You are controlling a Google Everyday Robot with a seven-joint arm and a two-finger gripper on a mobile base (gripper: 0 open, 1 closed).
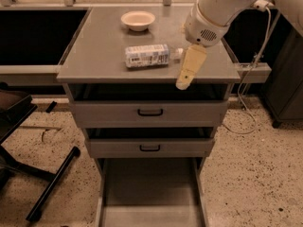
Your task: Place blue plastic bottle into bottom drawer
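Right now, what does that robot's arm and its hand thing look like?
The arm is a smooth, rounded white shell ending in a bulbous wrist with a small dotted vent grille. The gripper, a pale cream tapering paddle, hangs over the cabinet top at its front edge, beside the blue plastic bottle. A thin white cable loops down beside the arm.
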